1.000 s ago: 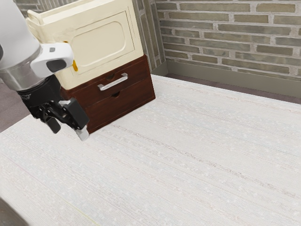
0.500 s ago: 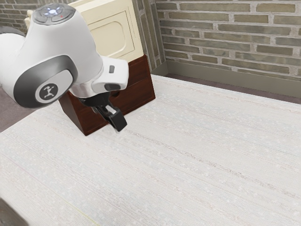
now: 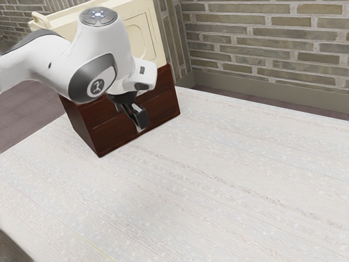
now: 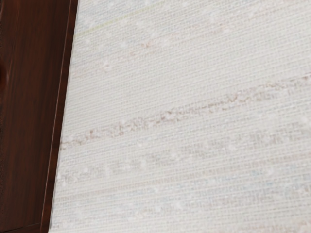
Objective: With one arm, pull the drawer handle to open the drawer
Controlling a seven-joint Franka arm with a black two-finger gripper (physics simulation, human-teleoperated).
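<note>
The dark red-brown drawer unit (image 3: 163,105) stands on the pale table, its front looking shut where it shows. My arm and hand cover the area of its silver handle, so the handle is hidden. My black gripper (image 3: 140,123) points down in front of the lower drawer front in the exterior view; whether it touches the front cannot be told. Its opening is unclear from this angle. In the wrist view a strip of the dark wooden unit (image 4: 29,116) runs beside the pale tabletop.
A cream box (image 3: 146,27) with a raised panel sits on top of the drawer unit, behind my arm. The whitish striped tabletop (image 3: 218,180) spreads out before the unit. A brick wall (image 3: 267,49) rises beyond the table.
My arm has swung toward the exterior view's right, across the drawer unit's front, and the handle seen earlier is now covered. Lately the hand has risen slightly. The unit has not moved.
</note>
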